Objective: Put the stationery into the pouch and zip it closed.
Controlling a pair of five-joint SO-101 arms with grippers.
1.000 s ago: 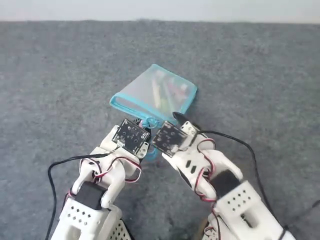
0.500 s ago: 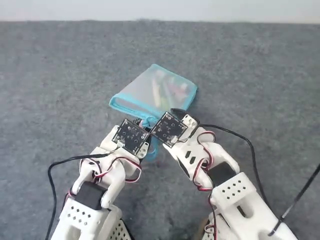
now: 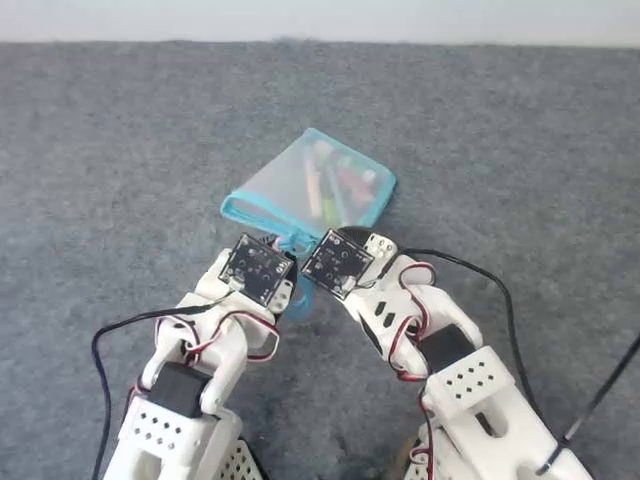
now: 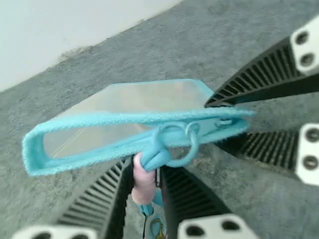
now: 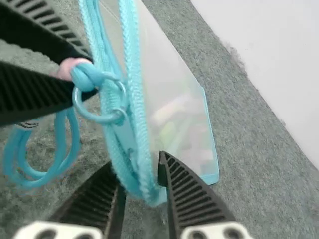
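Observation:
A clear pouch (image 3: 318, 182) with cyan trim lies on the grey mat, with coloured stationery (image 3: 338, 180) inside it. In the left wrist view, my left gripper (image 4: 146, 172) is shut on the pink bead (image 4: 143, 183) and the knotted cyan cord of the zipper pull, just below the ring (image 4: 180, 145). The pouch mouth (image 4: 89, 134) gapes beyond the ring. My right gripper (image 5: 137, 164) is shut on the pouch's cyan edge (image 5: 142, 184), close beside the ring (image 5: 97, 107). From above, both grippers (image 3: 290, 262) (image 3: 325, 243) meet at the pouch's near corner.
Grey carpet-like mat (image 3: 520, 150) surrounds the pouch on all sides, up to a white wall (image 3: 320, 18) at the far edge. Black cables (image 3: 490, 285) trail from both arms near the front. A loose loop of cyan cord (image 5: 35, 154) hangs under the left gripper.
The right arm has barely moved, its gripper closing on the pouch's corner. The pouch has stayed in place. The left arm has barely moved.

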